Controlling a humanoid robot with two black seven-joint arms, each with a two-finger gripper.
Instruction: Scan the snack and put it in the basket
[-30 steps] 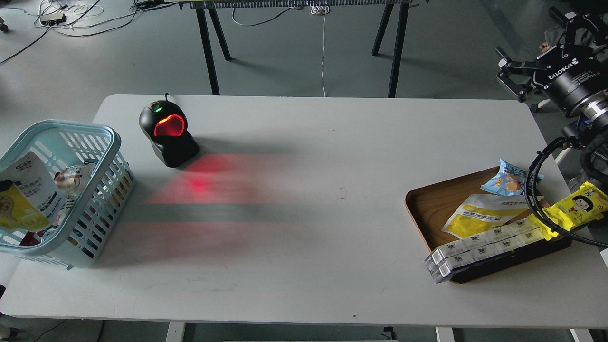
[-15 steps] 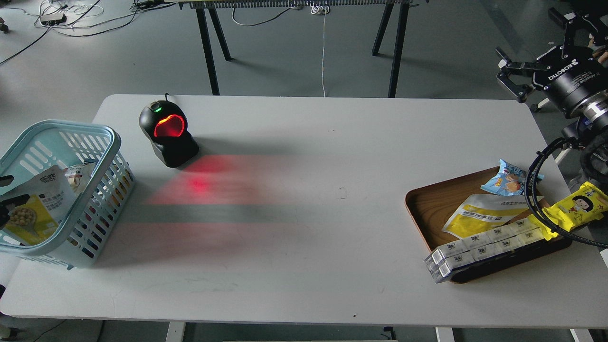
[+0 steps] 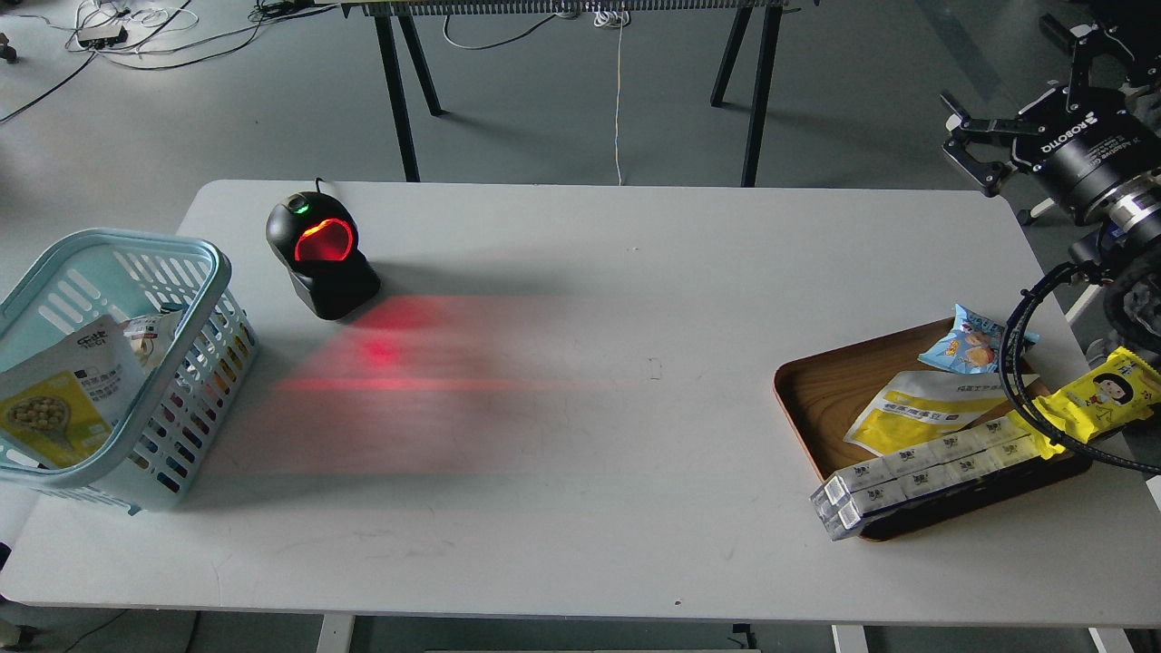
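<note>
The snack (image 3: 56, 399), a yellow and white pouch with a round picture of beige balls, lies inside the light blue slotted basket (image 3: 186, 254) at the table's left edge, leaning against its near left side. Nothing holds it. My left gripper is out of view. My right gripper (image 3: 1016, 100) hovers beyond the table's far right corner, fingers spread and empty, far from the basket.
A black scanner (image 3: 322, 258) glows red at the back left and casts red light on the table. A brown wooden tray (image 3: 807, 390) at the right holds a flatter yellow-white pouch (image 3: 916, 408), a blue packet (image 3: 970, 340), a long yellow wrapper (image 3: 1097, 394) and a clear box strip (image 3: 925, 467).
The snack dropped lower into the basket and settled there. The dark left gripper tips seen at the left edge half a second ago have gone out of view. The right gripper barely shifted.
</note>
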